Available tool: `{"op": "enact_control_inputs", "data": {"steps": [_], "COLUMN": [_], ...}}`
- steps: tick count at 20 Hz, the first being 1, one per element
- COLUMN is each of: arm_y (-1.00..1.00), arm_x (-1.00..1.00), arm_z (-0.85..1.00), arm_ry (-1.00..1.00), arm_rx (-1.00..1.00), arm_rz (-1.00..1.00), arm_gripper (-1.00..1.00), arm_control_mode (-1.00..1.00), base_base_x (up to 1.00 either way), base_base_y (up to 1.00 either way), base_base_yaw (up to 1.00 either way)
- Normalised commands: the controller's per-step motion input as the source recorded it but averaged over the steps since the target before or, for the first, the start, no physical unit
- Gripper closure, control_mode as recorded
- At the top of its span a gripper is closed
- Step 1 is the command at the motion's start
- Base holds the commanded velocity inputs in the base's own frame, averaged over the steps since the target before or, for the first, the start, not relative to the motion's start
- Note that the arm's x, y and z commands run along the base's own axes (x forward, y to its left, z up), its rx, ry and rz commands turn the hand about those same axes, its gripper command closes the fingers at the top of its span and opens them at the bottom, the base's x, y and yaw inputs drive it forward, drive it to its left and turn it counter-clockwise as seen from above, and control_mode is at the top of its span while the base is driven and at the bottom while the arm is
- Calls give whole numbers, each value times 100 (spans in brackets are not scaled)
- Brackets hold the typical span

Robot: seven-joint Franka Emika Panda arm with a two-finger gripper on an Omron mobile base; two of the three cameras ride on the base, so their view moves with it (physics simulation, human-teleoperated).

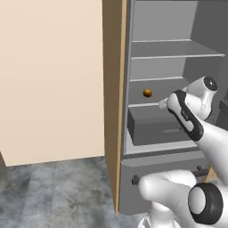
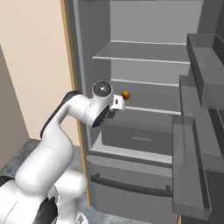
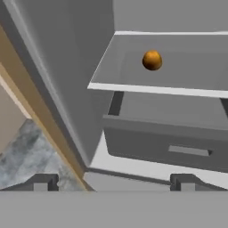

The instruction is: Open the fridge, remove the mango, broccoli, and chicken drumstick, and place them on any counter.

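The fridge stands open, its grey shelves showing. A small round orange mango lies alone on a middle shelf, near the shelf's left end. My gripper hovers just in front of that shelf, below and short of the mango, not touching it. Its jaws are open with nothing between them. The broccoli, the chicken drumstick and the counter are out of view.
A closed grey crisper drawer sits under the mango's shelf. The fridge's lower drawer has a black bar handle. The open door with its bins stands to the right; a tan wood panel flanks the left.
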Motion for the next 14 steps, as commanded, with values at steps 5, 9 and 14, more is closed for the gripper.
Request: {"op": "enact_control_inputs", "data": {"steps": [5, 9, 14], "arm_y": [3, -2, -12], "arm_x": [94, 86, 67], "arm_z": [0, 12, 1], "arm_ry": [0, 1, 1], "arm_rx": [-8, 0, 0], "arm_rz": [1, 0, 0], "arm_gripper": [-100, -100, -100], "arm_control_mode": [-100, -100, -100], "base_base_x": [0, 0, 0], "base_base_y": [0, 0, 0], "base_base_yaw": [0, 0, 0]}}
